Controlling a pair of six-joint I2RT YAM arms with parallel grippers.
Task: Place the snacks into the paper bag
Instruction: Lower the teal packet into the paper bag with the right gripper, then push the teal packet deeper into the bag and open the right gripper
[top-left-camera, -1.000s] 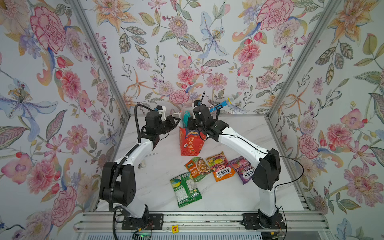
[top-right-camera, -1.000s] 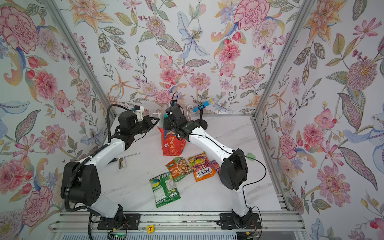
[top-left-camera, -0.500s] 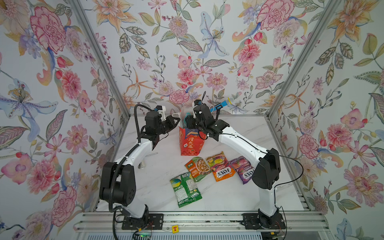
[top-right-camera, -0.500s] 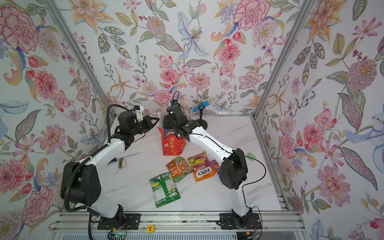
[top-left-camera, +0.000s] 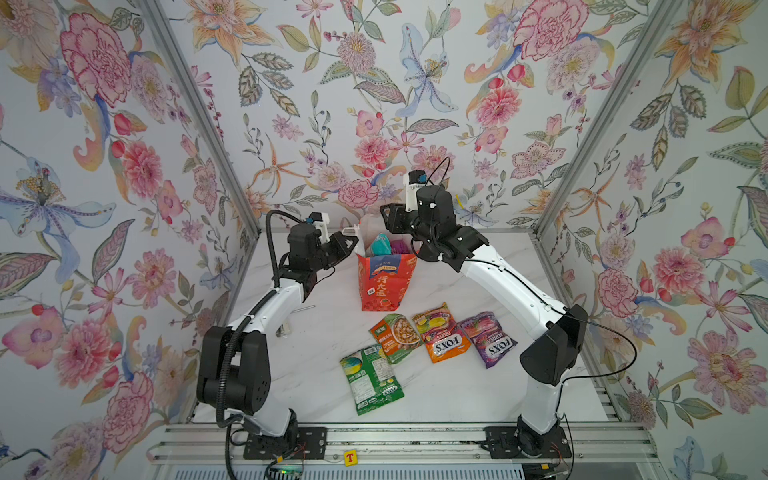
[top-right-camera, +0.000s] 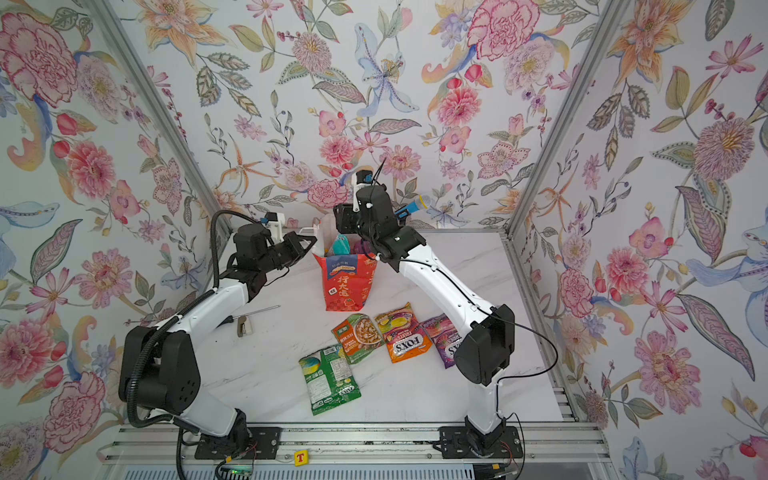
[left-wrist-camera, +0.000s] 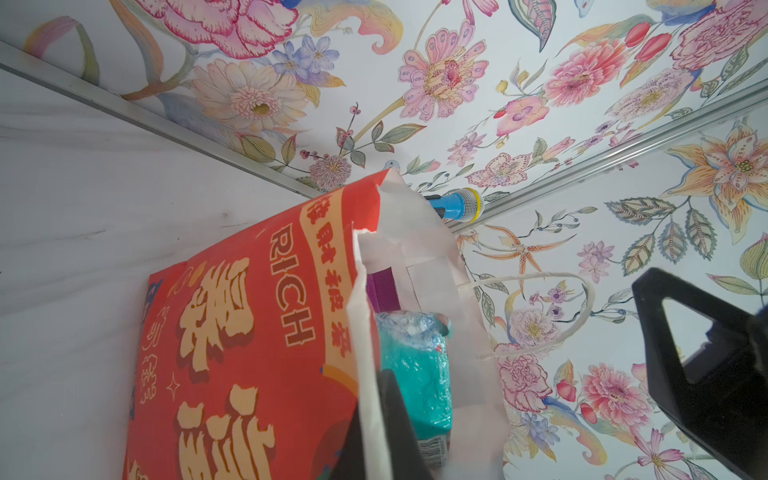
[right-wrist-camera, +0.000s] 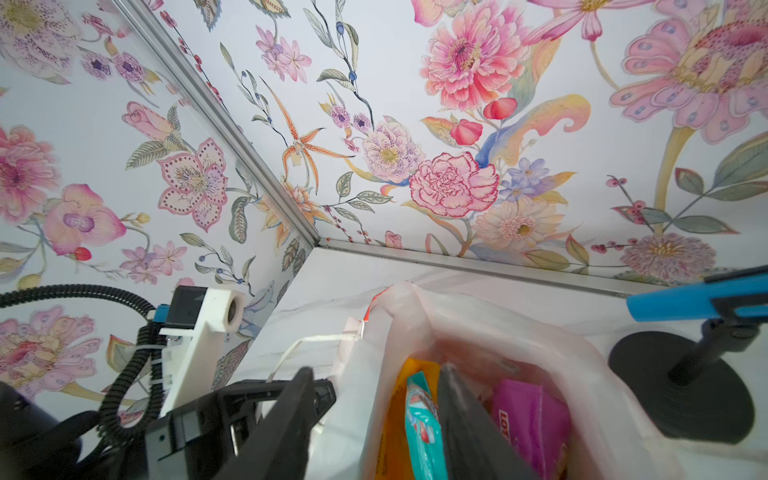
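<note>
Our right gripper (right-wrist-camera: 377, 368) hangs spread and empty over the paper bag (top-left-camera: 386, 282), with the teal packet (top-left-camera: 380, 245) inside. Our left gripper (top-left-camera: 352, 242) pinches the bag's rim, holding it open. We judge this drop done. Next we must retreat and fetch one of four snacks (top-left-camera: 442, 336) left on the desk (top-left-camera: 324, 353). A second ago the right gripper clasped that teal packet above the mouth.

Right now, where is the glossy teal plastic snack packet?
The teal packet stands inside the tall red-orange paper bag, just left of a purple packet, toward the back centre of the white table in both top views.
</note>
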